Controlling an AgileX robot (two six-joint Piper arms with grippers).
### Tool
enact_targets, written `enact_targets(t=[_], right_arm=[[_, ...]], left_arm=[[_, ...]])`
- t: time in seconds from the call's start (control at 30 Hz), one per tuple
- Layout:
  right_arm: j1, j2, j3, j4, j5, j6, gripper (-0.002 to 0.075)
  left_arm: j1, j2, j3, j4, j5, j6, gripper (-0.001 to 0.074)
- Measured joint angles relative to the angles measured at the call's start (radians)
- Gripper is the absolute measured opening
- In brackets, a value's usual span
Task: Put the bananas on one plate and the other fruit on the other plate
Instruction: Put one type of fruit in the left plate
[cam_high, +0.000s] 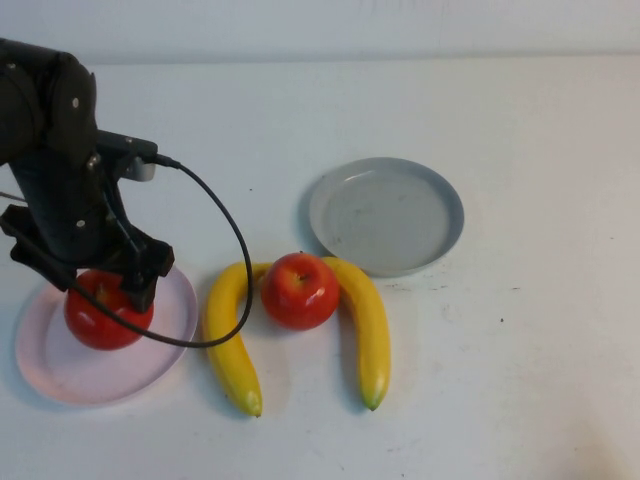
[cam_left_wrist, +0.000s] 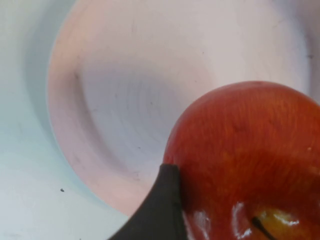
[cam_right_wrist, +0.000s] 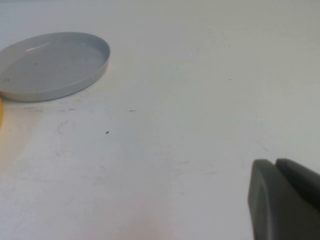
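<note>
High view: left gripper (cam_high: 98, 290) fingers spread around apple (cam_high: 105, 312) on pink plate (cam_high: 60, 375); right gripper (cam_right_wrist: 282, 200) fingers pressed together.

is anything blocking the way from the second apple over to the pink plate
Yes. The left banana lies on the table between the second apple and the pink plate. The left gripper straddles the first apple there; the right gripper rests shut, away.

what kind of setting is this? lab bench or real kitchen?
Most likely a lab test bench, not a kitchen: a bare white table against a plain wall, glossy plastic-looking bananas and apples, and two plates, pink and grey, laid out as sorting props.
</note>
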Motion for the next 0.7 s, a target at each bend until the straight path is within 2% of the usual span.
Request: enact_targets(t=[0.7], right_arm=[[0.000, 0.000, 0.000, 0.002, 0.000, 0.000, -0.0017]], left_arm=[[0.006, 0.041, 0.012, 0.016, -0.007, -0.064, 0.0669]])
